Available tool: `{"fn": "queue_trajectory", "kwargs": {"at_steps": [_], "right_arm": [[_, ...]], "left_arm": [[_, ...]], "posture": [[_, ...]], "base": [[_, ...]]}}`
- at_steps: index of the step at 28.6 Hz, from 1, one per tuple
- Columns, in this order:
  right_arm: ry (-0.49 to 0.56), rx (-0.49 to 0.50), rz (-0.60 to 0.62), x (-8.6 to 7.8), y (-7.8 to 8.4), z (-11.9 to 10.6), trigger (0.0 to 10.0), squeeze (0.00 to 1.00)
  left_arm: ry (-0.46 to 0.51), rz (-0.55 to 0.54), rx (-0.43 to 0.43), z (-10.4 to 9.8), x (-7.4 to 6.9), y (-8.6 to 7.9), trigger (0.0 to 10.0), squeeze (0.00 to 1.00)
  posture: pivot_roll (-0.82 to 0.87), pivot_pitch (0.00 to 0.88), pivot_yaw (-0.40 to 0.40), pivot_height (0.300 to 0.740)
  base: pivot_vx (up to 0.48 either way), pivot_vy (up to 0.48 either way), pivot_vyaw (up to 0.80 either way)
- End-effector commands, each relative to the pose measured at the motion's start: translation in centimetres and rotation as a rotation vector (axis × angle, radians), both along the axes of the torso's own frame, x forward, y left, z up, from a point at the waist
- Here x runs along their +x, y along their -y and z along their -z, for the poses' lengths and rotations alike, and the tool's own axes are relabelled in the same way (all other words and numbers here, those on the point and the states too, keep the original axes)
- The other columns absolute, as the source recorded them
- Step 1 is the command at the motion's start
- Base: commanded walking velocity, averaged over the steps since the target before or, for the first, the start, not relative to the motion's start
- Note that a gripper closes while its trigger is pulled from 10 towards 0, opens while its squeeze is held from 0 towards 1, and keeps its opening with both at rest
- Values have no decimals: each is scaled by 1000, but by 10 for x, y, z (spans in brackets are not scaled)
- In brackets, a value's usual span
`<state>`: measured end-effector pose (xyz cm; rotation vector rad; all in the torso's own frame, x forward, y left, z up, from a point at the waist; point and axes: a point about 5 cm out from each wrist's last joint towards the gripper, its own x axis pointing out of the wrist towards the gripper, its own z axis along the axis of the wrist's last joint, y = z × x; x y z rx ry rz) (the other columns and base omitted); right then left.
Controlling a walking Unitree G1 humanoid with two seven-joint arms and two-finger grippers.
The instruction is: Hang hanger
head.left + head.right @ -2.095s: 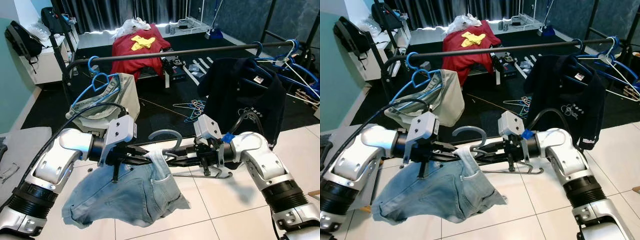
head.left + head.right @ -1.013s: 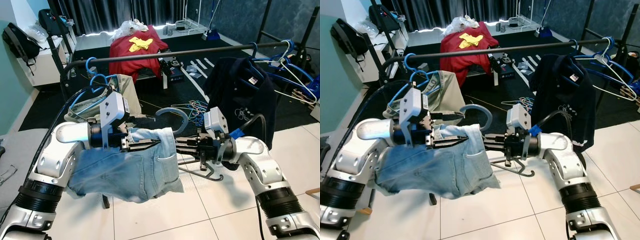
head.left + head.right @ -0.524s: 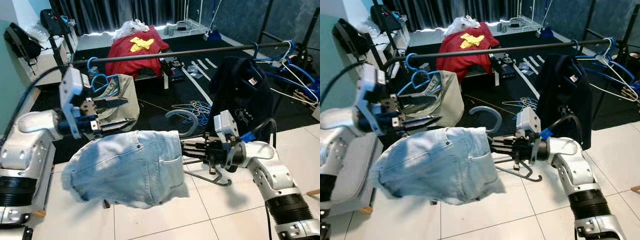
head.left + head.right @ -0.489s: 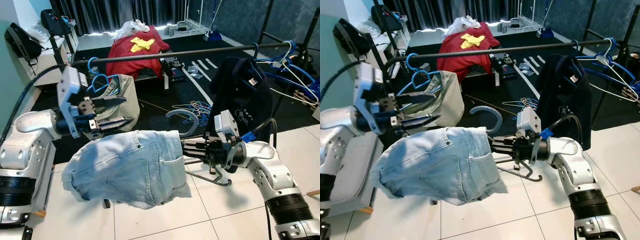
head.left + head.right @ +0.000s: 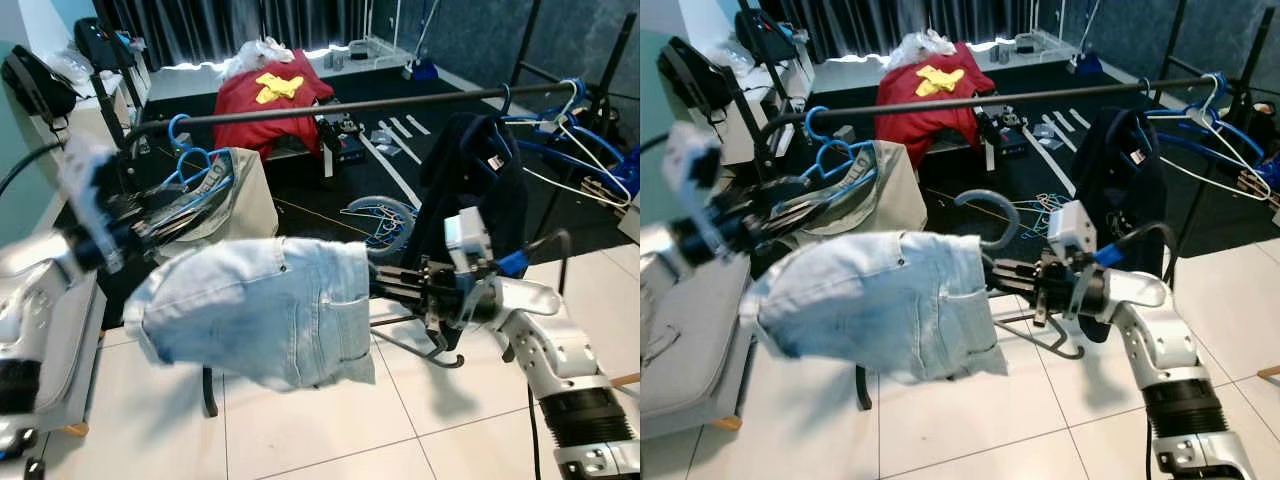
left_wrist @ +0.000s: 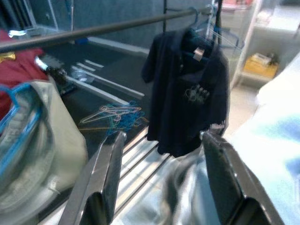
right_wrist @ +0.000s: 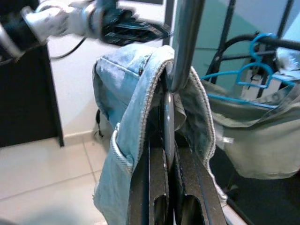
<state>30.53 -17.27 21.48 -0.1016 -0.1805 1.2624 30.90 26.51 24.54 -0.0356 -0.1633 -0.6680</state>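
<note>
- The right gripper [image 5: 1002, 272] is clamped narrowly on the grey hanger [image 5: 992, 212], just below its hook, as the right wrist view shows with the two black fingers [image 7: 154, 187] pressed on either side of the metal stem.
- Light blue denim shorts [image 5: 262, 305] hang draped over that hanger, held out in mid-air in front of the robot, above the white tiled floor [image 5: 330, 430].
- The left gripper [image 5: 170, 215] has let go of the shorts and pulled away to the robot's left; it is blurred with motion, and its wrist view shows the fingers [image 6: 105, 173] spread wide with nothing between them.
- A second ago both grippers were holding the garment together; now the right one carries it alone.
- The hanger's hook has risen and moved nearer the black clothes rail [image 5: 340, 105], which runs across behind it, still well above and apart from the hook.
- On the rail hang a beige garment on blue hangers [image 5: 225, 190] to the left and a dark shirt [image 5: 475, 175] to the right, with open rail between them.
- It seems the dressing step is finished, and what remains is lifting the hook over that open stretch.
</note>
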Motion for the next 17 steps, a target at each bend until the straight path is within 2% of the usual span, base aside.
{"fn": "queue_trajectory", "kwargs": {"at_steps": [1,4,5,10,11,13,14,15,16,17], "right_arm": [[37,51,-7,-2,0,-11,0,0],[37,51,-7,-2,0,-11,0,0],[38,60,3,-2,2,-12,0,0],[35,65,8,-1,2,-11,0,0],[33,68,9,0,2,-11,0,0],[33,68,9,0,2,-11,0,0],[31,70,10,0,1,-11,0,0],[30,75,11,0,0,-12,0,0],[30,75,11,0,0,-12,0,0],[30,78,12,0,0,-12,0,0]], "left_arm": [[27,19,-128,-13,-13,-14,10000,0],[27,19,-128,-13,-13,-14,10000,0],[-11,109,-254,-12,-30,-23,10000,0],[-43,141,-338,-5,-38,-26,10000,0],[-76,139,-380,3,-38,-27,10000,0],[-76,139,-380,3,-38,-27,10000,0],[-104,125,-392,11,-37,-27,10000,0],[-172,93,-429,27,-37,-28,10000,0],[-172,93,-429,27,-37,-28,10000,0],[-220,71,-453,37,-37,-28,10000,0]], "posture": [[-40,64,41,740],[-40,64,41,740],[-31,66,35,740],[-31,68,34,740],[-32,67,35,740],[-32,67,35,740],[-32,67,35,740],[-38,67,40,740],[-38,67,40,740],[-39,67,39,740]], "base": [[0,0,0],[0,0,0],[0,0,0],[0,0,0],[0,0,0],[0,0,0],[0,0,0],[0,0,0],[0,0,0],[0,0,0]]}}
